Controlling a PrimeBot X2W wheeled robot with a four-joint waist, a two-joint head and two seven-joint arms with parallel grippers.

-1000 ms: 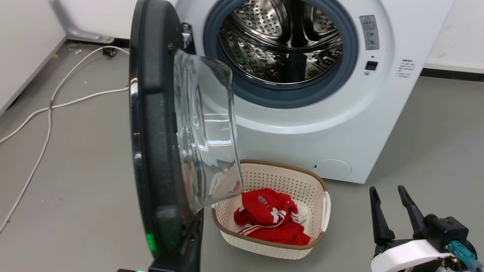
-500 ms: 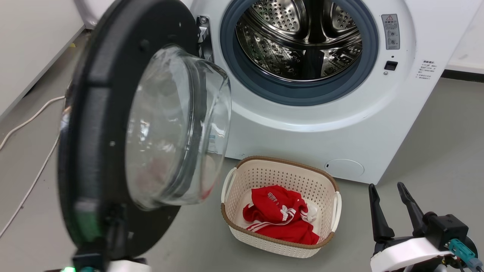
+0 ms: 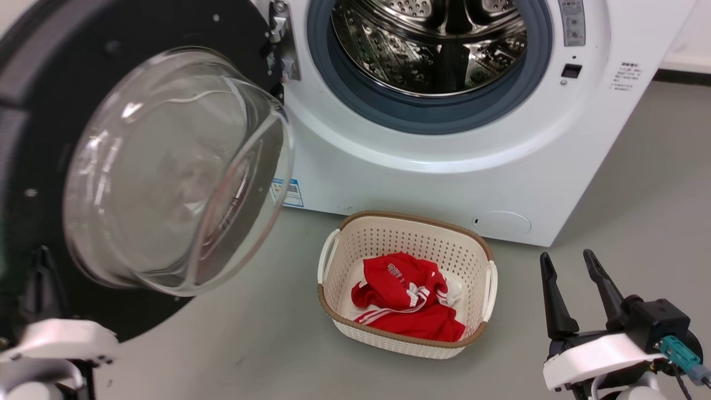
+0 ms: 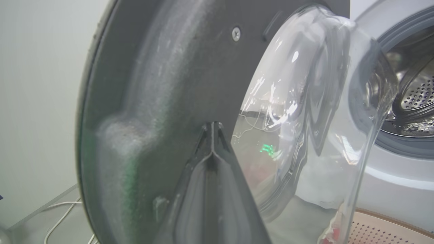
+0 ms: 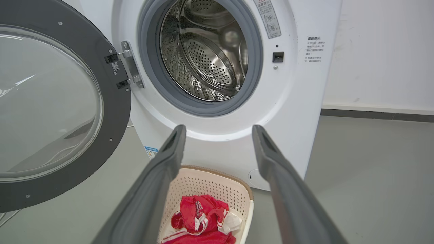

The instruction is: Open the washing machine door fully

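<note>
The left gripper (image 4: 212, 126) had its fingers pressed together, tips touching the dark inner face of the washing machine door (image 3: 155, 166) beside its glass bowl. The door stood wide open at the left of the washing machine (image 3: 422, 183). The right gripper (image 3: 566, 255) held its fingers spread apart and empty, near the laundry basket (image 3: 414, 221).

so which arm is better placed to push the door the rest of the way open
Left. The left gripper, shut, has its tips at the inner black face of the washing machine door, so it can probably push on. The right gripper hangs open to the right of the laundry basket, apart from the door.
</note>
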